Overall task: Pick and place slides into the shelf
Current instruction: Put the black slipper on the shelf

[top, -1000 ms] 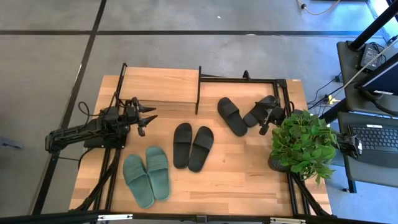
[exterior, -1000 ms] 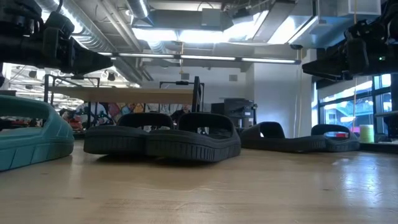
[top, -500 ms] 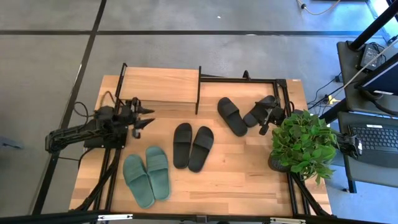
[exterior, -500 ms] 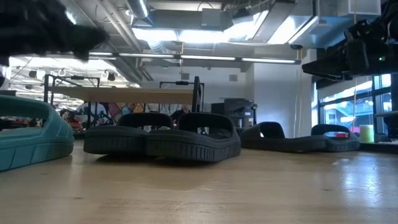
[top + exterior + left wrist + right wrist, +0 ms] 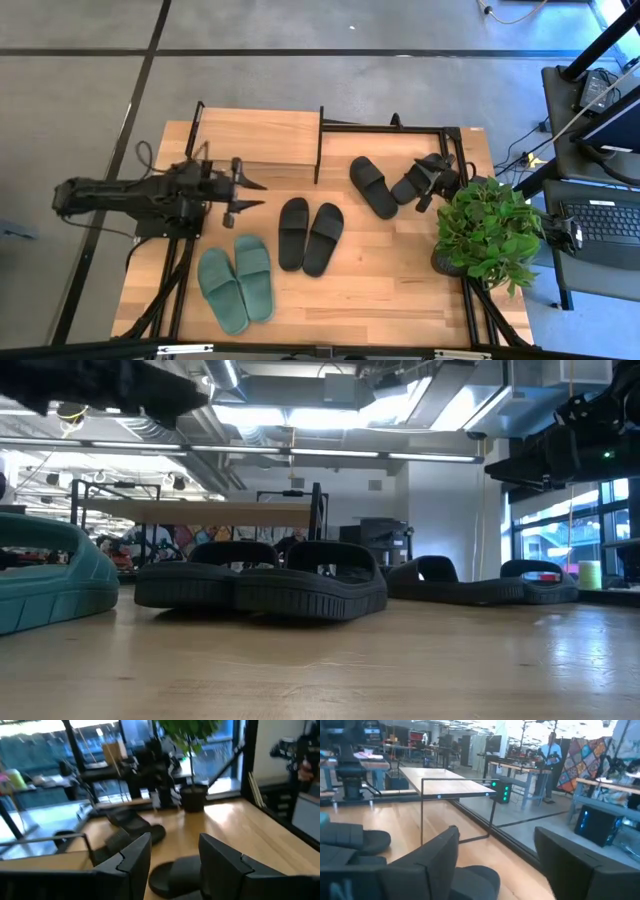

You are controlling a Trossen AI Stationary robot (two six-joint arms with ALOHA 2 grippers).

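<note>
Two sage green slides (image 5: 236, 283) lie side by side on their soles near the table's front left. A pair of black slides (image 5: 308, 235) lies mid-table. A third black slide (image 5: 373, 186) and a fourth (image 5: 405, 189) lie at the far right, the fourth partly under my right gripper (image 5: 424, 192), which is open above it. My left gripper (image 5: 257, 195) is open, hovering in front of the shelf (image 5: 258, 136) and left of the black pair. In the left wrist view a black slide (image 5: 172, 874) shows between the fingers, farther off.
A potted leafy plant (image 5: 487, 228) stands at the table's right edge, close to my right arm. The shelf's black frame continues along the far edge (image 5: 400, 127). Bare tabletop (image 5: 380, 290) lies in front of the black pair.
My left gripper has risen and moved a little toward the table's right, toward the black pair, with the arm stretching out. The slides have stayed where they were.
</note>
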